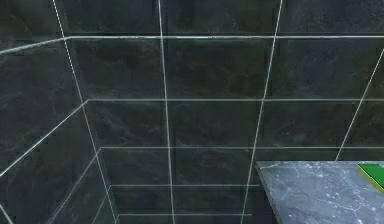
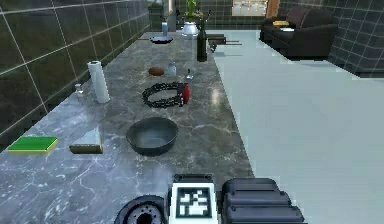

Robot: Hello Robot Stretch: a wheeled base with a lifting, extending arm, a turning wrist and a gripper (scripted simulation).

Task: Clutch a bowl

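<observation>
In the arm side view a green sponge [image 2: 32, 146] lies at the lower left of the counter [image 2: 60, 190]. The dark bowl [image 2: 152, 134] stands right of it, near the frame's middle, on the stone. The gripper [image 2: 142, 212] is at the bottom edge, below the bowl; whether it holds anything, and how its fingers are set, I cannot tell. The grasp seems not yet made. The forward view offers a tiled wall [image 1: 120, 70] and a counter corner at lower right; the arm side view offers bowl and gripper.

Even, muted light, faint shadows

Green sponge [image 1: 373, 177] and jaws — edge-clipped
</observation>
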